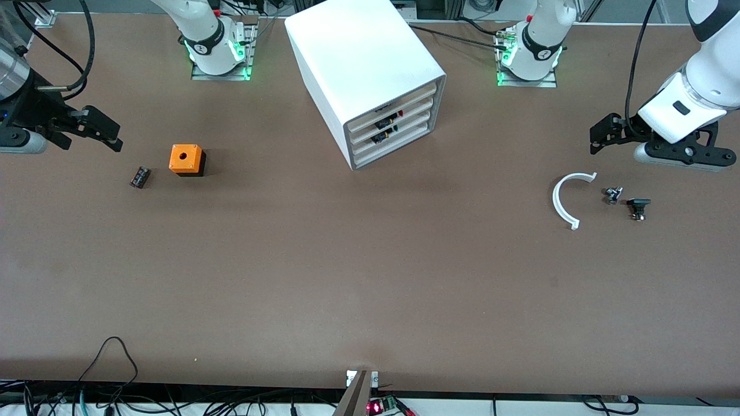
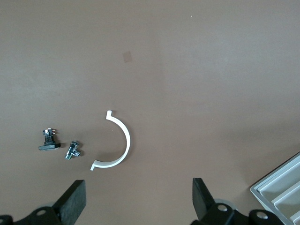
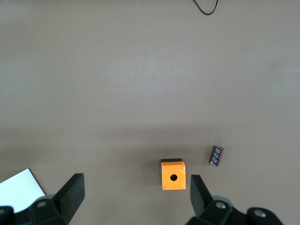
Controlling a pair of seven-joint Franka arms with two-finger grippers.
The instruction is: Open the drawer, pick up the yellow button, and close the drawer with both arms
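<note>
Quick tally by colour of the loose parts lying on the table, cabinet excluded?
Orange: 1, the cube
White: 1, the curved clip
Black-red: 1, the small cylinder
Black and metal: 2, small fittings
Total: 5

The stacked shallow white plastic drawers point(image 1: 393, 128) in the large white box cabinet point(image 1: 361, 60) sit pushed in, so only small dark, red and yellow bits show between them, too small to identify. Both wrist views crop the cabinet to a corner point(image 2: 281, 187). The two small black-and-metal parts point(image 1: 626, 202) near the white curved plastic strip point(image 1: 563, 199) are too small to identify.
</note>
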